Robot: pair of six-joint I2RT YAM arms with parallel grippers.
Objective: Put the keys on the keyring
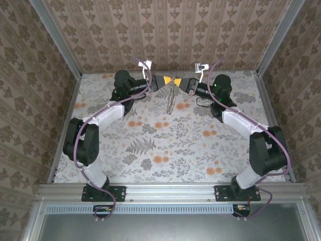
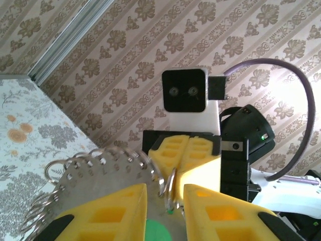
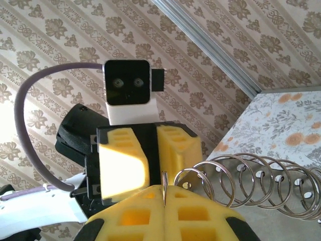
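Your left gripper [image 3: 153, 149] has its jaws drawn part-way in with the green head of the key [image 2: 161, 232] showing beyond the gap between them, which I read as no grip on the key. The blade is hidden, so I cannot tell how it points. Your right gripper [image 2: 186, 150] is closed tight, pinching the keyring [image 3: 164, 186], a silver split ring whose thin edge stands up between its yellow pads. That ring belongs to a row of like rings strung along a grey disc [image 2: 85, 178] with numbered holes, and the disc hangs below the two grippers, off the table [image 1: 150, 145]. In the top view both arms meet nose to nose above the far middle of the table, with only the ring held, by the right one. That is the part I judge done. What is left is the threading itself: nothing shows the key's hole caught on the ring's wire. You have yet to work the key onto the split, slide it round, and let go. Only one key is in sight, and I cannot say whether more are to follow.
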